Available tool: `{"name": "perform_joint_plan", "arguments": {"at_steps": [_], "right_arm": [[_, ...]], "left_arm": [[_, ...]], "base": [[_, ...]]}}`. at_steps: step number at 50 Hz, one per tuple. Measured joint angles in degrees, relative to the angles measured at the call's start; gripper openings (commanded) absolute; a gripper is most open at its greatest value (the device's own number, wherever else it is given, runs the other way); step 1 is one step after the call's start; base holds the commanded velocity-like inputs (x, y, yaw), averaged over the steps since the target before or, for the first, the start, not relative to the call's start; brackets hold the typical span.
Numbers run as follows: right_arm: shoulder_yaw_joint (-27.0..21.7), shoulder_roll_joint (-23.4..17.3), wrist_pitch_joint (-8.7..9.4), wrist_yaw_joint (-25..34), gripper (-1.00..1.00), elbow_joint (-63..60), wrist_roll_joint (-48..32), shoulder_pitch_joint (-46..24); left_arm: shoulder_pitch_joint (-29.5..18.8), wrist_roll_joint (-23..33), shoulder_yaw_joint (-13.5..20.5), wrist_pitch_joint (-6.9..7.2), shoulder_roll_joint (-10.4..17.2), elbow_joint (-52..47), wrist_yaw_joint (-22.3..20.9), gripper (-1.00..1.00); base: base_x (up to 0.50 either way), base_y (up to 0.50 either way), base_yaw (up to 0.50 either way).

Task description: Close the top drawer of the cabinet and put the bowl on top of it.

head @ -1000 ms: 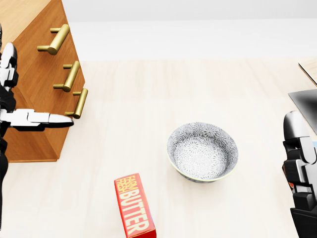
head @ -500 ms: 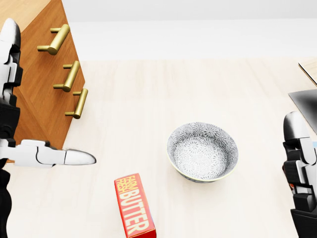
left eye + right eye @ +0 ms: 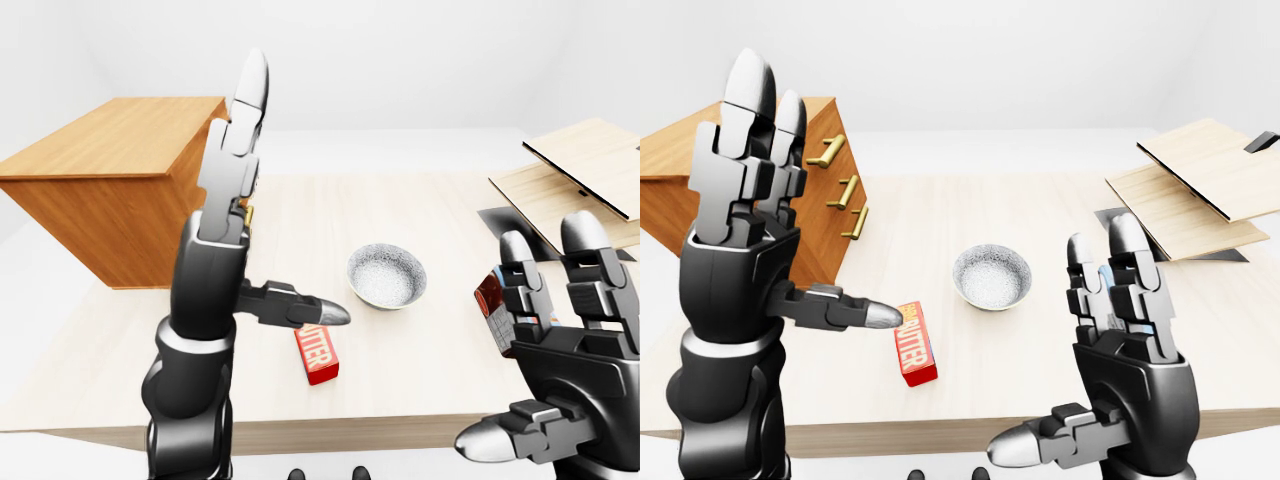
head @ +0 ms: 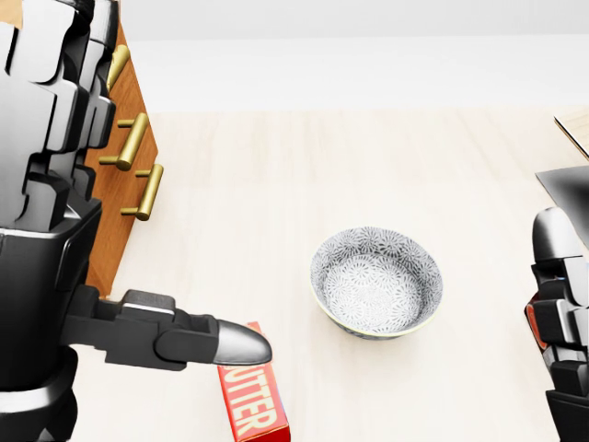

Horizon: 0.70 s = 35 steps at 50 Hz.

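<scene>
My left hand [image 3: 740, 230] has lifted away from the brown wooden cabinet [image 3: 110, 200] and now stands near the camera, fingers spread and empty. The top drawer looks flush, though the hand partly hides it. The grey patterned ceramic bowl [image 4: 375, 281] waits untouched on the pale wooden table [image 4: 322, 166], right of the cabinet.

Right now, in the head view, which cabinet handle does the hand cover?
The top handle; the left hand hides part of it, while the middle handle and bottom handle lie beside it.

One cabinet [image 3: 110, 190], three brass handles [image 4: 134, 140], one bowl [image 4: 375, 281], one butter box [image 3: 917, 345], two wooden boards [image 3: 1212, 165].
</scene>
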Motion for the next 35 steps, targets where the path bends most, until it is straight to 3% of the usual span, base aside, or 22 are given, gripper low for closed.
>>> {"name": "perform_joint_plan", "arguments": {"at_steps": [16,35], "right_arm": [[0.04,-1.1,-1.13,-0.47,1.0,-0.02,1.14,0.97],[0.1,-4.14,-2.7,-2.81,1.0,-0.02,3.48,2.07]], "left_arm": [[-4.24,15.81,-7.08,0.0,-5.35,2.4,-6.23,1.0],[-8.98,27.02,-8.15,0.0,-10.57,13.63,-9.67,1.0]], "base": [[0.0,0.0,0.0],[0.0,0.0,0.0]]}}
